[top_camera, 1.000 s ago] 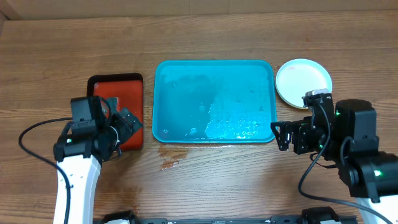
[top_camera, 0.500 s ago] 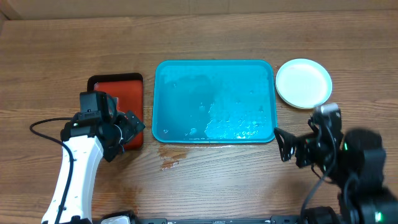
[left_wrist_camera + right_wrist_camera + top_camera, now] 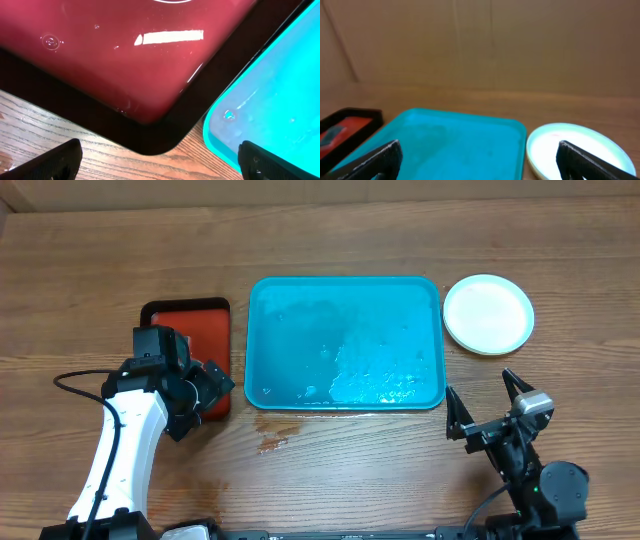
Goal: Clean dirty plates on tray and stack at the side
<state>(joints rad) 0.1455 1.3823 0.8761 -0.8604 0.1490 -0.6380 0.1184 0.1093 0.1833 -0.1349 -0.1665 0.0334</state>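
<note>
Pale plate (image 3: 488,314) sat on bare tabletop (image 3: 560,240) just right of the turquoise tray (image 3: 300,310). A yellow-green edge showed under it; how many lay below, couldn't tell. The tray was wet with droplets. Red tray (image 3: 195,330) lay just left of it. Right tool (image 3: 482,398) was near the plate, not touching it, fingers apart and holding nothing. Left tool (image 3: 208,385) hung over the red tray's corner, fingers apart, well apart from the plate.
</note>
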